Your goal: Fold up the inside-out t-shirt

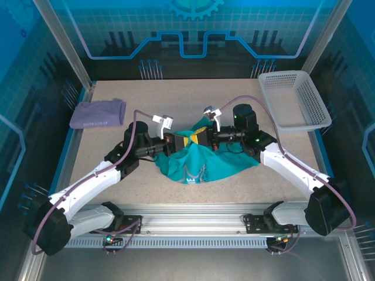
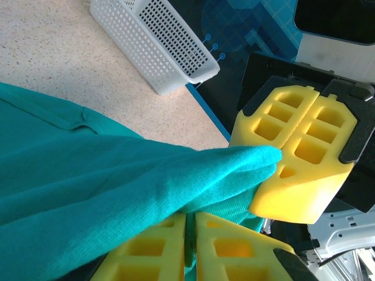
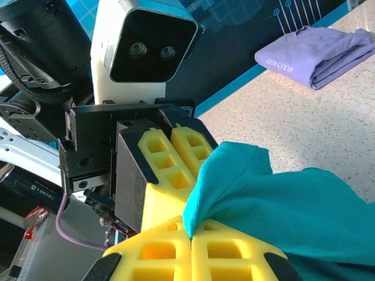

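- T-shirt (image 1: pixel 205 167), teal, sits bunched at the middle of the worktop (image 1: pixel 246 187) in the top view, under the point where both arms meet head-on.
- Left tool (image 2: pixel 190 231): in the left wrist view its yellow foam pads are still closing, with teal cloth in the gap. Closing on the t-shirt.
- Right tool (image 3: pixel 192 234): in the right wrist view its pads are closed, and a fold of the same cloth comes out of the seam. Clamped on the t-shirt.
- Each wrist view shows the opposite tool facing it, just beside its own, with the cloth spanning between them. The top view shows both tools' yellow pads meeting at the cloth.
- Left wrist view adds a sleeve seam on the cloth lying flat.
- White mesh basket (image 1: pixel 293 99) sits at the far right corner, well apart from the shirt.
- Folded lavender garment (image 1: pixel 98 113) sits at the far left; pale lettering on it reads only in the right wrist view.
- Worktop is beige speckled, with an aluminium rail (image 1: pixel 187 225) along the near edge.
- Blue printed panels wall the cell.
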### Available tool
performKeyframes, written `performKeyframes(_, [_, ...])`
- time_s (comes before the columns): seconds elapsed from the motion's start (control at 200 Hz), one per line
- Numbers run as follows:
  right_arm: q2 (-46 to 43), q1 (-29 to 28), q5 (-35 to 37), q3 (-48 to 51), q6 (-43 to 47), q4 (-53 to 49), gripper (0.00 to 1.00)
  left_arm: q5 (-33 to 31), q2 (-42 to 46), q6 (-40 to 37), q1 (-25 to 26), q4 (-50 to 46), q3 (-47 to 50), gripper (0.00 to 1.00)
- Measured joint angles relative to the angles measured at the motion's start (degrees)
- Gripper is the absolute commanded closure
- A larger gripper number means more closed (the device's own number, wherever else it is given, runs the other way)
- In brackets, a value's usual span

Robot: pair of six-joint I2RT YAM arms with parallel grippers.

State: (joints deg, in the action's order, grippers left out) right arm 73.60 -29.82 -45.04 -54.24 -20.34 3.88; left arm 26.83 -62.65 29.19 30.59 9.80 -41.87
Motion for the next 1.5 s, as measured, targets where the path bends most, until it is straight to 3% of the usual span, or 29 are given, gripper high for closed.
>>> performKeyframes(0.085, [0.0,0.0,0.2,0.0,0.0,-0.3,1.00,0.0,0.4,-0.1,0.0,-0.1,0.0,1.00])
performKeyframes(0.19, [0.0,0.0,2.1,-0.2,0.4,-1.7,0.98,0.0,1.1,-0.4,0.0,-0.1,0.0,1.00])
performKeyframes(0.35, [0.7,-0.2,16.4,-5.6,0.0,-14.1,0.76,-1.3,3.2,0.0,0.3,-0.5,0.0,1.00])
performKeyframes(0.5, [-2.5,-0.6,26.2,-4.6,1.6,-17.2,0.61,-5.0,4.8,0.9,2.1,-2.0,-0.7,1.00])
performKeyframes(0.695, [-9.0,-6.4,28.7,0.0,6.5,-15.3,0.52,-8.4,4.5,0.9,3.5,-3.8,-2.8,1.00])
performKeyframes(0.825, [-9.1,-11.2,29.5,0.8,10.2,-13.1,0.50,-9.5,4.4,1.0,3.8,-4.6,-3.1,1.00])
performKeyframes(0.95, [-6.8,-12.3,31.0,0.9,11.5,-10.7,0.49,-9.6,4.4,1.0,4.2,-5.1,-3.1,1.00])
performKeyframes(1.05, [-3.5,-12.3,32.5,0.6,11.7,-9.7,0.57,-9.6,4.5,1.0,4.2,-5.3,-3.1,1.00])
performKeyframes(1.15, [-1.4,-12.3,34.2,0.5,11.9,-9.4,0.89,-10.1,5.4,1.2,4.2,-5.7,-3.1,1.00])
performKeyframes(1.205, [-1.3,-12.2,34.1,0.5,12.1,-9.2,1.00,-11.1,6.4,1.2,4.2,-5.9,-3.1,1.00])
performKeyframes(1.25, [-1.5,-12.1,33.7,0.5,12.0,-8.6,1.00,-12.3,7.2,1.4,4.2,-6.1,-3.1,1.00])
performKeyframes(1.35, [-3.1,-10.3,29.8,1.1,10.8,-6.5,1.00,-16.4,8.8,1.3,4.2,-6.8,-3.1,0.87])
performKeyframes(1.501, [-5.2,-4.6,21.6,2.9,5.8,-1.9,1.00,-20.9,8.9,-1.2,4.2,-9.4,-3.1,0.75])
